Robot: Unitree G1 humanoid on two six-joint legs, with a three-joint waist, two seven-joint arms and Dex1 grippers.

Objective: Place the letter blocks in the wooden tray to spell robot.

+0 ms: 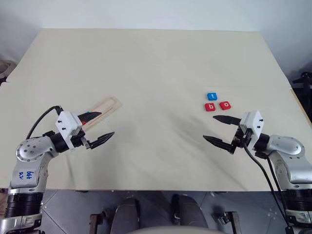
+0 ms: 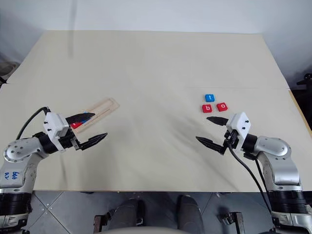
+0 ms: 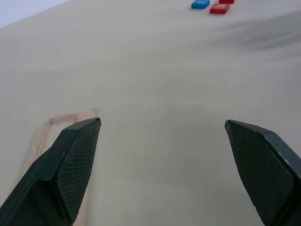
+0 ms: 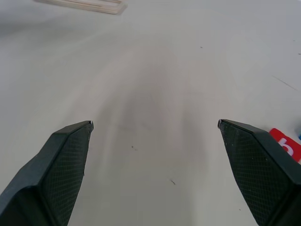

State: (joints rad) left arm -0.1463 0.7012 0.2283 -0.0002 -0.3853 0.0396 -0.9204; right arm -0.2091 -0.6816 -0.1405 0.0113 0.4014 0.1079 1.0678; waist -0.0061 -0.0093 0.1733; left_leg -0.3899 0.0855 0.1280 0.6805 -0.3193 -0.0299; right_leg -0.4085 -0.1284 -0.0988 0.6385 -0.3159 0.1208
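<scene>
Both grippers hover over the table point(image 1: 156, 58), left gripper point(image 1: 100, 127) and right gripper point(image 1: 218, 129) spread wide, nothing held. Beyond the left, the wooden tray point(image 1: 108, 105) holds red and blue blocks; three letter blocks point(image 1: 217, 102) cluster just past the right.

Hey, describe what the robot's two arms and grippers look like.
Both arms are silver-grey metal with black joint rings. Each wrist carries a white angular block. The left gripper and right gripper each have two black tapered fingers with cross-hatched pads. A black cable loops along each arm, and blue handwriting marks the left one.
</scene>
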